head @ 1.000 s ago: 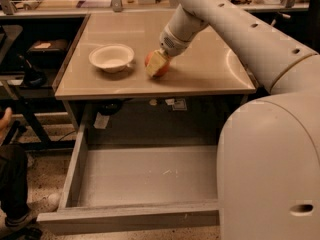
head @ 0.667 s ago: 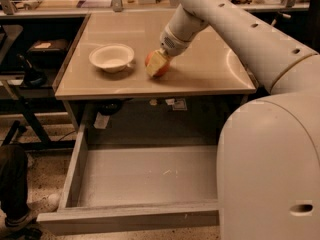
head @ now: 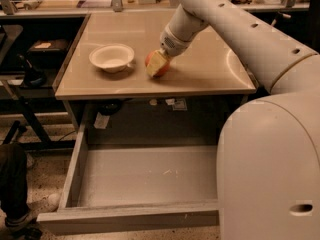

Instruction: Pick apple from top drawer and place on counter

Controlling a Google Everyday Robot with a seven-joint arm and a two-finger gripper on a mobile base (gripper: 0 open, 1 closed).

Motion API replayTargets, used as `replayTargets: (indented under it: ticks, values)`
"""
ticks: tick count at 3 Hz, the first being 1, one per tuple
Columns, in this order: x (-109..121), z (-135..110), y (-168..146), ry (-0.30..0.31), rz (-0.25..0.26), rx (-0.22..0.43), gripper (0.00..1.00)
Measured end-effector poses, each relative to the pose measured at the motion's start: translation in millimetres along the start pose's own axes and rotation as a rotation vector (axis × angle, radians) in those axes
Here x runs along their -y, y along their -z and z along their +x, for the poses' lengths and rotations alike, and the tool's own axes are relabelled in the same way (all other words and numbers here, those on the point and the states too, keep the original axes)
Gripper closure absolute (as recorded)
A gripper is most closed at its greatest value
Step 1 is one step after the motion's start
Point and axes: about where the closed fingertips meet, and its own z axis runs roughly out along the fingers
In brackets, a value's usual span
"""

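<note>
Counter (head: 200, 79) beige, glossy; white bowl (head: 112, 58) at 9 o'clock of apple (head: 164, 69); tool (head: 157, 63) opening at apple, both unmoved over last second; apple seemingly touching counter; top drawer (head: 145, 176) open at 6 o'clock; release likely under way.

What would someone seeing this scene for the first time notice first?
The bulky white robot arm fills the right side, its gripper at the small red-orange apple on the glossy beige counter, right of a white bowl. Below, the wide grey top drawer stands pulled open.
</note>
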Motion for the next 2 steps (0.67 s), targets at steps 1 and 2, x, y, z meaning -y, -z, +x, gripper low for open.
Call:
replayTargets:
  ticks: [1,2]
  values:
    - [0.0,0.0,0.0,0.0,0.0,0.0,0.12]
    - [0.0,0.0,-0.1,0.0,0.0,0.0,0.0]
